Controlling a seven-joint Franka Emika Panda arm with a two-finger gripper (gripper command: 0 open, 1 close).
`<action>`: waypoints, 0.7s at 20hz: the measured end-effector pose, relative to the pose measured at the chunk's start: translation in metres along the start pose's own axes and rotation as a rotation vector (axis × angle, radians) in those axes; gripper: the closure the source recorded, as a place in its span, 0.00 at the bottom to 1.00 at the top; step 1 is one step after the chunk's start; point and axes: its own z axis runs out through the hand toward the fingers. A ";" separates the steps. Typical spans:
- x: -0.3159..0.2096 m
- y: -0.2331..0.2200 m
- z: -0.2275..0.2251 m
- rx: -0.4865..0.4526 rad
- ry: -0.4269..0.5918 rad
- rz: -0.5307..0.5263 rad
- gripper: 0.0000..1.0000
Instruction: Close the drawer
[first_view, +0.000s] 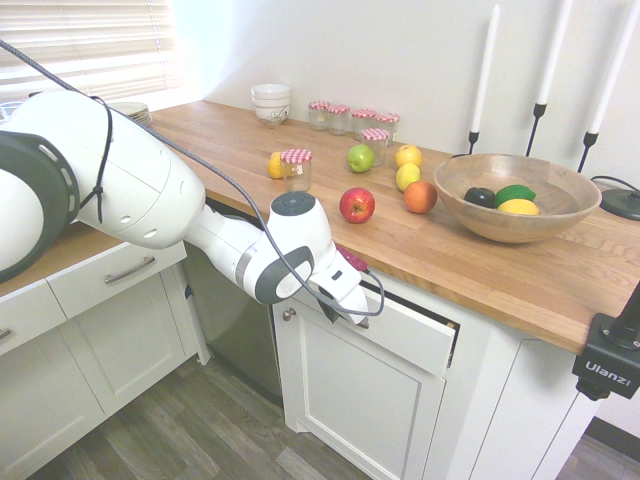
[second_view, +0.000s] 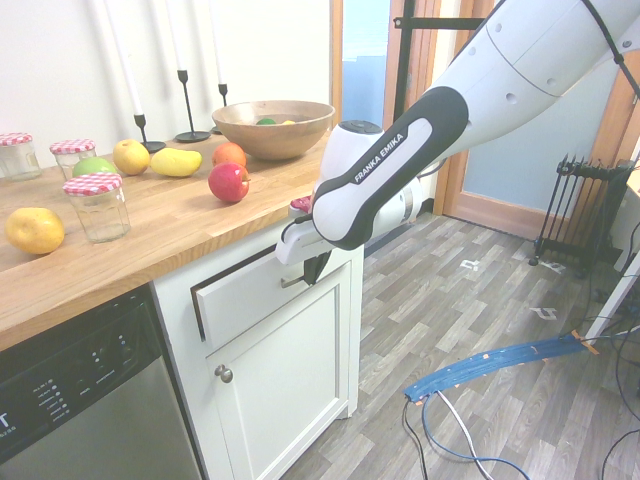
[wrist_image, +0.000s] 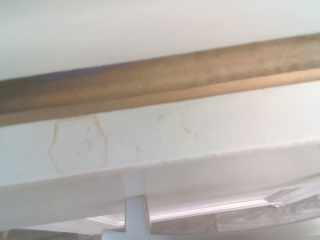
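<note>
The gripper (second_view: 308, 268) sits right at the front of the drawer (first_view: 415, 335), its fingers drawn together with nothing between them, pointing steeply down. The drawer is under the wooden countertop (first_view: 470, 255), above a white cabinet door (second_view: 285, 380) with a small round knob (second_view: 224, 373). It runs long along the counter's front edge, its flat white face turned out into the room, and it stands ajar by only a narrow dark gap.

From the first exterior view that gap shows at the drawer's top and far end, and the arm covers the near half of the front. The second exterior view shows the gap as a dark line along the top and the side next to the dishwasher (second_view: 80, 400); the handle is mostly hidden behind the gripper in both. The wrist view alone gives a close look: the white top edge of the drawer front, with the drawer's brown inside showing above it.

Further back on the counter are a red apple (first_view: 357, 204), an orange fruit (first_view: 420, 196), a glass jar with a red checked lid (first_view: 296, 169), a wooden bowl (first_view: 470, 215) holding fruit, and three tall white candles (first_view: 487, 65) against the wall.
</note>
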 end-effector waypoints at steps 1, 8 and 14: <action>0.000 -0.001 0.000 -0.001 0.000 -0.001 1.00; 0.009 -0.012 -0.003 0.016 0.013 0.011 1.00; 0.013 -0.007 0.013 0.010 0.017 0.015 1.00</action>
